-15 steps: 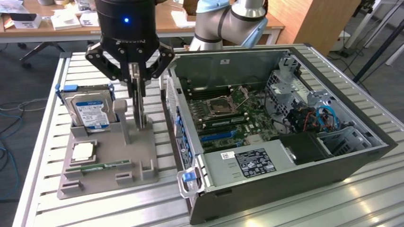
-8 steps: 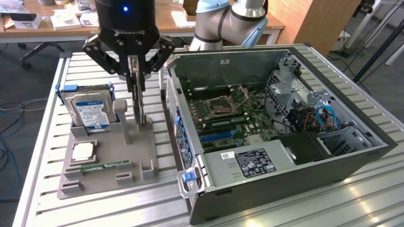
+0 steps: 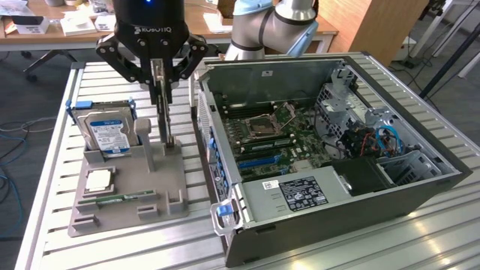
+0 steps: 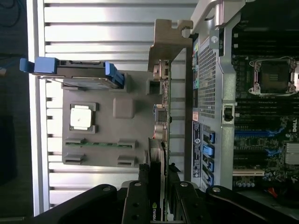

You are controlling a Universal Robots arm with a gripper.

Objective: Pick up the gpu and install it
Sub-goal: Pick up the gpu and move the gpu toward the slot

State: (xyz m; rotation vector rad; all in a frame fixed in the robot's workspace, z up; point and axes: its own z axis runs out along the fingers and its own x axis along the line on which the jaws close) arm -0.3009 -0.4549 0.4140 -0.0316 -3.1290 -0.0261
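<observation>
We see the black gripper [image 3: 163, 84] hanging over the grey stand [image 3: 161, 185] on the exterior view's left side of the table [image 3: 112, 247]. It is closed part of the way, and it pinches the top edge of the gpu [image 3: 165, 121] from both sides. The gpu is a thin, flat card. It stands straight up and down, with its edge turned to us. Its low end is down by the posts at the far right part of the stand. We cannot tell if it touches the stand there. In the wrist view the gripper [image 4: 158, 177] clamps one end of the gpu [image 4: 164, 107], and the card's metal end plate [image 4: 170, 35] sticks out at the other end. The card sits just beside the open computer case [image 3: 338, 214], which fills the exterior view's right side. Inside the case we see the green board [image 3: 270, 135] and a grey box with a label [image 3: 296, 194] near us. On the stand, a hard drive [image 3: 105, 132] with a blue label leans at the far left. Nearer to us lie a square chip [image 3: 98, 181] and a thin green memory stick [image 3: 116, 197].
</observation>
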